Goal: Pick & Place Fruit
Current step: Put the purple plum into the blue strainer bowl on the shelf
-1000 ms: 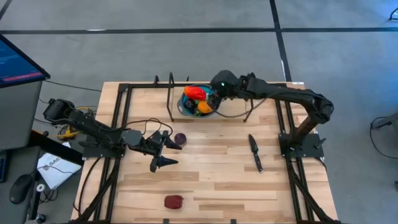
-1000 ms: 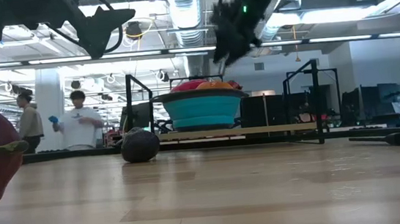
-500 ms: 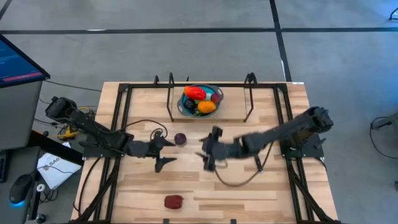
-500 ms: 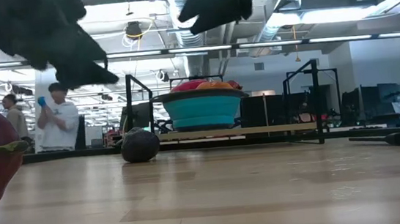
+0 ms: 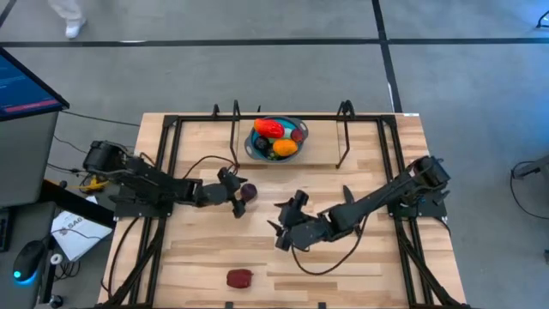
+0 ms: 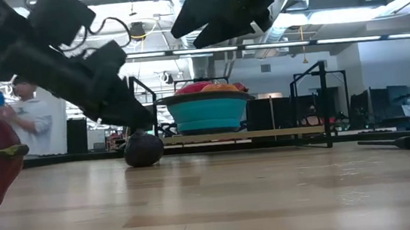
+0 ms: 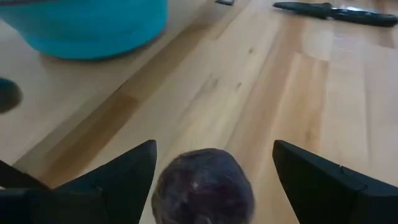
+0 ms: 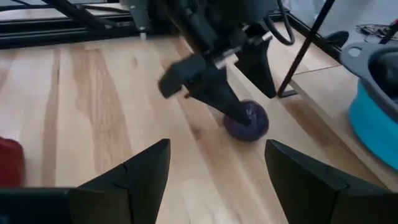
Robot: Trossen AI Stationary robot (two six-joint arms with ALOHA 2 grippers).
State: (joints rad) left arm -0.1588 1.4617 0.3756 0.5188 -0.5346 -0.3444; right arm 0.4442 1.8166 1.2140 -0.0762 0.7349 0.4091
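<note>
Left gripper (image 7: pixel 211 180) is spread wide around the purple fruit (image 7: pixel 203 193), which sits on the table (image 5: pixel 377 275) just near of the blue bowl (image 5: pixel 257 150). It should drop lower, center, then squeeze gently. Right gripper (image 8: pixel 214 168) waits open nearby.

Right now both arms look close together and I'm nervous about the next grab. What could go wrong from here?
The left pincer straddles the purple fruit, open. The fruit is round on bare wood, so an uneven close could roll it away.

The right pincer, also open, hangs mid-table near the left arm; the arms could clash if both go for that fruit.

The black knife lies along the right arm's path.
</note>
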